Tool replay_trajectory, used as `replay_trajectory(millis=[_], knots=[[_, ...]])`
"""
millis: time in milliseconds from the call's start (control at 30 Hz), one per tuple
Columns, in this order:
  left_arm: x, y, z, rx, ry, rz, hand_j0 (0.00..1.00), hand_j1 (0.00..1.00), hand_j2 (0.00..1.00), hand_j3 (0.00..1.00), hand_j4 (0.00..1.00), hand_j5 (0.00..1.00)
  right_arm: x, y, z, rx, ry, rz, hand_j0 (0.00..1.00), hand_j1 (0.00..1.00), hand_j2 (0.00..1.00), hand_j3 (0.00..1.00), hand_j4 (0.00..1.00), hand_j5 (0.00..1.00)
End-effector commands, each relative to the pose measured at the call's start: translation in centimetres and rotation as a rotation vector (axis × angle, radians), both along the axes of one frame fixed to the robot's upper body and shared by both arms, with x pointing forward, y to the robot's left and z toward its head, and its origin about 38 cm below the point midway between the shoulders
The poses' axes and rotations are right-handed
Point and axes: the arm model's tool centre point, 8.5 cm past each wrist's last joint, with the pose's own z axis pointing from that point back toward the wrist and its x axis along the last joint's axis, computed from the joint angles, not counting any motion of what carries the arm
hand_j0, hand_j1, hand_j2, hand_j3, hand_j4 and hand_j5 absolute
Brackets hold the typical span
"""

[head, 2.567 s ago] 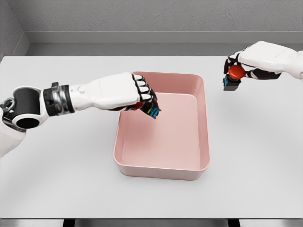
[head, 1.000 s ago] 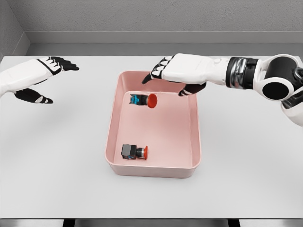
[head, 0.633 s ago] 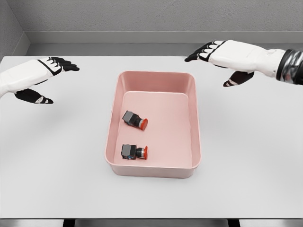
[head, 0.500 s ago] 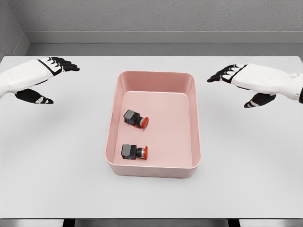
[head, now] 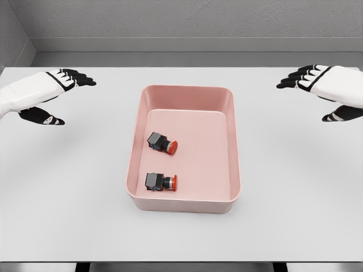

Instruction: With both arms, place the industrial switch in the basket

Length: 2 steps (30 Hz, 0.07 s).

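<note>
Retreated rightward, the right hand [head: 329,85] is empty, fingers spread, wrist cut off.

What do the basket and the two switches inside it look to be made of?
The basket looks like moulded plastic: one uniform matte pink, rounded corners, smooth solid walls. Each industrial switch seems to have a dark, probably plastic body and a red button cap; they are too small to tell the finish. As simulator renders, these are only looks.

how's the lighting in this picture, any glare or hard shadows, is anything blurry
Head view: even, diffuse light, no glare; only soft shadows inside the pink basket and beneath both switches. Everything is in focus, including the left hand and right hand.
</note>
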Motion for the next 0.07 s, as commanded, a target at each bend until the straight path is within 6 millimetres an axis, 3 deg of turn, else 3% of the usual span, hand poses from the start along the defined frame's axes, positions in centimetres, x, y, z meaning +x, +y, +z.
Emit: replay_trajectory(millis=[0,33], knots=[[0.00,0.04,0.08,-0.006,0.001,0.002,1.00,1.00,1.00,1.00,1.00,1.00,-0.01,0.00,0.04,0.003,0.001,-0.001,1.00,1.00,1.00,1.00,1.00,1.00],[0.00,0.04,0.08,-0.006,0.001,0.002,1.00,1.00,1.00,1.00,1.00,1.00,-0.01,0.00,0.04,0.003,0.001,-0.001,1.00,1.00,1.00,1.00,1.00,1.00]])
